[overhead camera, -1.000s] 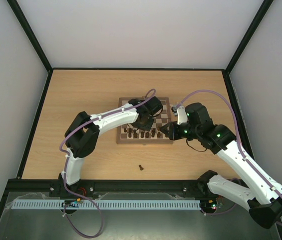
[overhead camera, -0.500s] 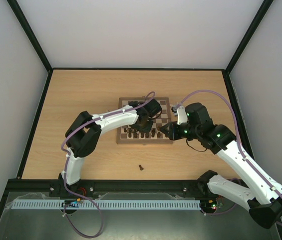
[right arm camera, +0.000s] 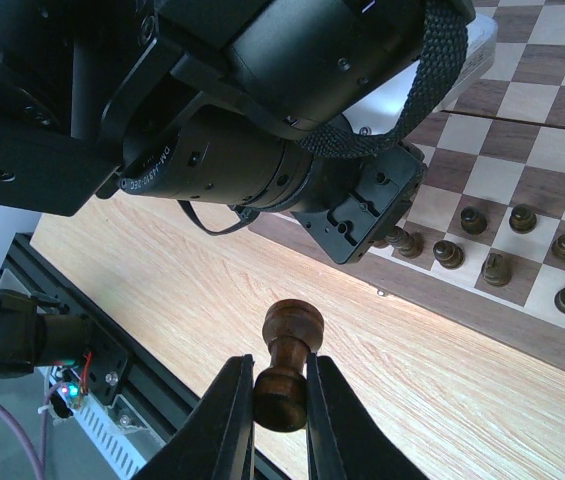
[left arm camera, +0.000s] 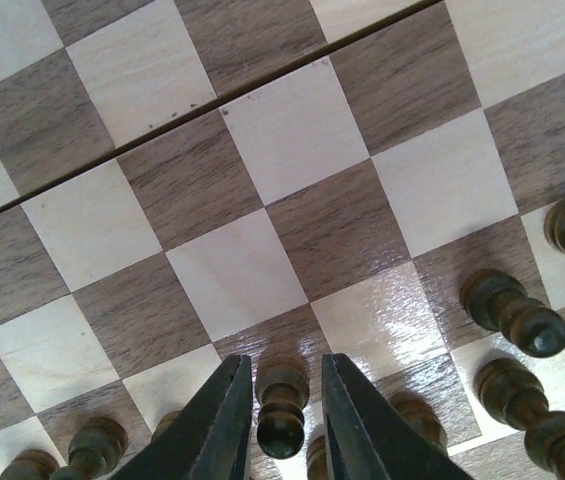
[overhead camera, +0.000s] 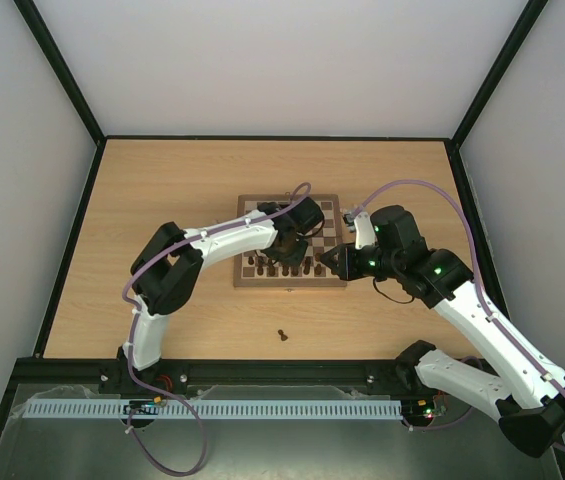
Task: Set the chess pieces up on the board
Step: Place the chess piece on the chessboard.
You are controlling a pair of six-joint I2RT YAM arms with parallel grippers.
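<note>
The board (overhead camera: 327, 214) lies mid-table, with dark chess pieces (overhead camera: 262, 266) lined along its near rows. My left gripper (overhead camera: 288, 257) hangs over those rows. In the left wrist view its jaws (left arm camera: 284, 362) stand slightly open around an upright dark pawn (left arm camera: 282, 420), with a thin gap on each side; the pawn rests on a dark square. My right gripper (overhead camera: 324, 264) hovers at the board's near right corner, above the table. It is shut (right arm camera: 280, 365) on another dark pawn (right arm camera: 293, 322), clamped by the head, base pointing away.
One dark piece (overhead camera: 282, 335) stands alone on the tabletop near the front edge. More dark pieces (left arm camera: 512, 312) crowd the squares right of the left jaws. The left wrist housing (right arm camera: 292, 120) looms close above the right gripper. The board's brown frame (right arm camera: 482, 320) runs just beyond it.
The left wrist has dropped slightly toward the near rows, and its jaws have parted from the pawn. The right arm holds still with its pawn.
</note>
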